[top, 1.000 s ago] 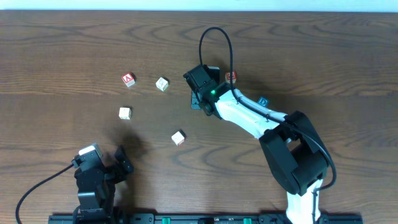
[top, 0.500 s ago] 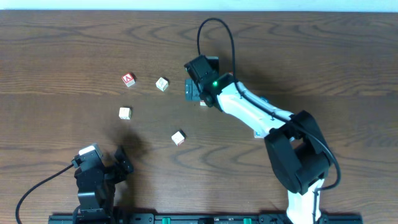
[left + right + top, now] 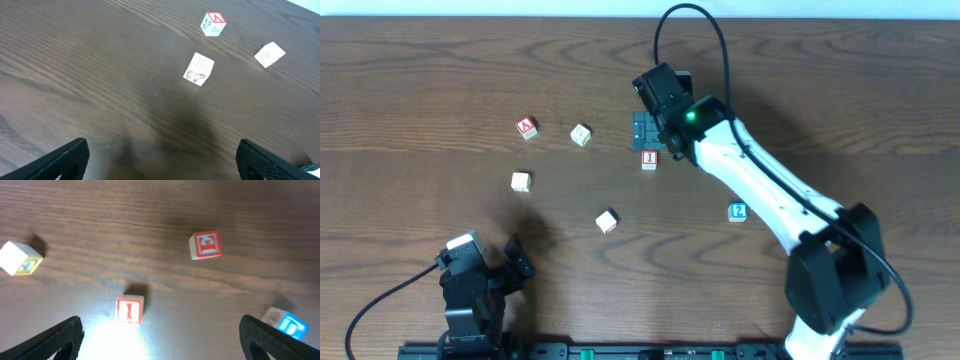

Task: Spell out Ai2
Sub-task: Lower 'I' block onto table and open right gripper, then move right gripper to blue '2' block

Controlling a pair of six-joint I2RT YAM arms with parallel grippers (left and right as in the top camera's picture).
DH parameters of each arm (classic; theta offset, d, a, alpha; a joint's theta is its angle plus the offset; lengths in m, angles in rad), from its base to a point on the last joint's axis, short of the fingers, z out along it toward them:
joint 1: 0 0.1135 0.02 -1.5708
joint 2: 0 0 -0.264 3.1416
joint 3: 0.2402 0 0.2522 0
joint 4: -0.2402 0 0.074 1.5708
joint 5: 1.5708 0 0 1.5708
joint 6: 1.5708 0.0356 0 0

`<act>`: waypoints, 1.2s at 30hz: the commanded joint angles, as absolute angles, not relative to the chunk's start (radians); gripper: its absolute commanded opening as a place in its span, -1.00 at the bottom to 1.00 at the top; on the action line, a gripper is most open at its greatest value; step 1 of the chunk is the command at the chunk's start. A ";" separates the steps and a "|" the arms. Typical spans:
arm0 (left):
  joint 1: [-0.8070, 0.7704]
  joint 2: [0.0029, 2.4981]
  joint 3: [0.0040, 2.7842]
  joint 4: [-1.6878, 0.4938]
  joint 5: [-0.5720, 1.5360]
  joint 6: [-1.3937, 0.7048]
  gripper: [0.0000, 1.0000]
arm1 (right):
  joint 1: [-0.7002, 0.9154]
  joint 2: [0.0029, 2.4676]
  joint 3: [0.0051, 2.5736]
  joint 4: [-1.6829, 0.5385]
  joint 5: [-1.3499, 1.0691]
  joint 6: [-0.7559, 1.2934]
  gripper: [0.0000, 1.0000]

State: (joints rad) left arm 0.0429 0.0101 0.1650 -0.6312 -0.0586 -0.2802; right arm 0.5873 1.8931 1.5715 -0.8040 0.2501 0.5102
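Right gripper [image 3: 160,332]: it is hanging over the dark brown wooden table [image 3: 840,90] with its two black fingers spread wide, and it is gripping nothing.
Red-and-white wooden cube marked I [image 3: 130,310]: it is lying on the table just ahead of the right gripper's open gap. It is sitting nearer the finger on the picture's left and touching neither finger.
Blue wooden cube marked 2 [image 3: 737,211]: it is sitting well apart from the right gripper, back along the white forearm [image 3: 760,180]. In the right wrist view it is out of sight.
Red-and-white wooden cube marked A [image 3: 526,128]: it is resting well off to the side of the right gripper, and far ahead of the left gripper.
Second red-faced cube [image 3: 205,245]: it is lying farther ahead of the right gripper than the I cube. Its mark is not reading clearly.
White cube with a yellow and blue picture [image 3: 20,258]: it is sitting off beyond the picture-left finger of the right gripper.
Left gripper [image 3: 162,155]: it is hovering low over the table with its fingers wide apart, and it is carrying nothing.
White cube with an animal drawing [image 3: 199,69]: it is lying ahead of the left gripper, closer to it than the A cube.
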 commanded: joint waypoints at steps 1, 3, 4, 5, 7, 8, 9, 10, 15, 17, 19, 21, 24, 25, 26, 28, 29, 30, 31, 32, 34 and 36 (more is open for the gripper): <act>0.039 0.004 0.154 -0.632 -0.058 -0.273 0.91 | 0.581 1.817 1.594 -0.838 0.293 0.462 0.99; 0.039 0.004 0.154 -0.632 -0.058 -0.273 0.91 | 0.581 1.788 1.594 -0.863 0.310 0.462 0.98; 0.039 0.004 0.154 -0.632 -0.058 -0.273 0.91 | 0.581 1.776 1.594 -0.874 0.315 0.462 0.98; 0.039 0.004 0.154 -0.632 -0.058 -0.273 0.90 | 0.581 1.755 1.594 -0.892 0.318 0.462 0.99; 0.039 0.004 0.154 -0.632 -0.058 -0.273 0.91 | 0.581 1.732 1.594 -0.920 0.319 0.461 0.98; 0.039 0.004 0.154 -0.632 -0.058 -0.273 0.91 | 0.581 1.720 1.594 -0.933 0.319 0.455 0.99; 0.039 0.004 0.154 -0.632 -0.058 -0.273 0.91 | 0.581 1.710 1.594 -0.943 0.318 0.446 0.98; 0.039 0.004 0.154 -0.632 -0.058 -0.273 0.91 | 0.581 1.700 1.594 -0.956 0.318 0.439 0.99; 0.039 0.004 0.154 -0.632 -0.058 -0.273 0.91 | 0.581 1.644 1.593 -1.021 0.318 0.439 0.98; 0.039 0.004 0.154 -0.632 -0.058 -0.273 0.90 | 0.581 1.618 1.593 -1.057 0.318 0.437 0.98; 0.039 0.004 0.154 -0.632 -0.058 -0.273 0.91 | 0.581 1.596 1.593 -1.092 0.319 0.419 0.99; 0.039 0.004 0.154 -0.632 -0.058 -0.273 0.91 | 0.581 1.574 1.586 -1.118 0.319 0.417 0.98; 0.039 0.004 0.154 -0.632 -0.058 -0.273 0.90 | 0.581 1.543 1.547 -1.135 0.318 0.418 0.98; 0.039 0.004 0.154 -0.632 -0.058 -0.273 0.91 | 0.581 1.533 1.529 -1.137 0.318 0.418 0.98; 0.039 0.004 0.154 -0.632 -0.058 -0.273 0.90 | 0.581 1.519 1.504 -1.135 0.319 0.423 0.99; 0.039 0.004 0.154 -0.632 -0.058 -0.273 0.91 | 0.581 1.493 1.451 -1.129 0.318 0.440 0.99; 0.039 0.004 0.154 -0.632 -0.058 -0.273 0.91 | 0.581 1.480 1.423 -1.120 0.318 0.449 0.99; 0.039 0.004 0.154 -0.632 -0.058 -0.273 0.91 | 0.581 1.468 1.398 -1.111 0.318 0.454 0.99; 0.039 0.004 0.154 -0.632 -0.058 -0.273 0.91 | 0.581 1.454 1.369 -1.102 0.318 0.459 0.99; 0.039 0.004 0.154 -0.632 -0.058 -0.273 0.91 | 0.581 1.442 1.345 -1.091 0.318 0.459 0.99; 0.039 0.004 0.154 -0.632 -0.058 -0.273 0.90 | 0.581 1.407 1.274 -1.058 0.314 0.459 0.99; 0.039 0.004 0.154 -0.632 -0.058 -0.273 0.91 | 0.581 1.385 1.219 -1.029 0.309 0.471 0.98</act>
